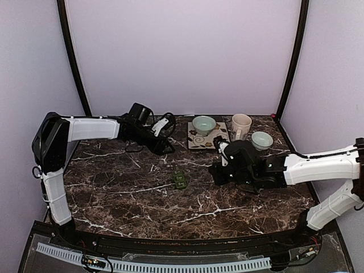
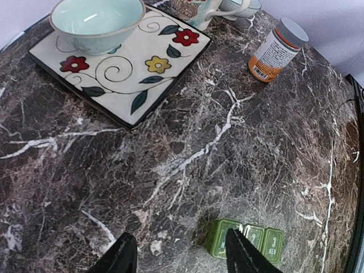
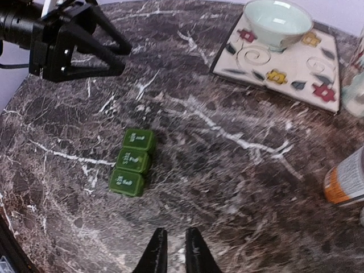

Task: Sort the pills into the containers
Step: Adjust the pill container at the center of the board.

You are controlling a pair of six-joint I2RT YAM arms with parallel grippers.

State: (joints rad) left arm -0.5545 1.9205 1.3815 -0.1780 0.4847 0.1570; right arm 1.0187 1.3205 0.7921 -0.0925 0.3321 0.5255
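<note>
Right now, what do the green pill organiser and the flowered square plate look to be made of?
Pill organiser: likely moulded plastic, dull sheen, raised lid markings. Square plate: probably glazed ceramic, glossy cream face with painted flowers and a dark rim.

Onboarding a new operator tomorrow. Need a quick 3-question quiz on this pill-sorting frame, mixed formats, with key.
1. True or false: the lids of the pill organiser are all shut.
2. Multiple choice: the pale green bowl nearest the left pincer sits on
A) bare marble
B) a flowered square plate
C) the organiser
3. Fill in: the right pincer has its fingers nearly ____, with nothing between them.

Key: 1 true. 2 B. 3 closed; the left pincer is open, also empty. The orange pill bottle stands upright, capped, apart from the organiser.
</note>
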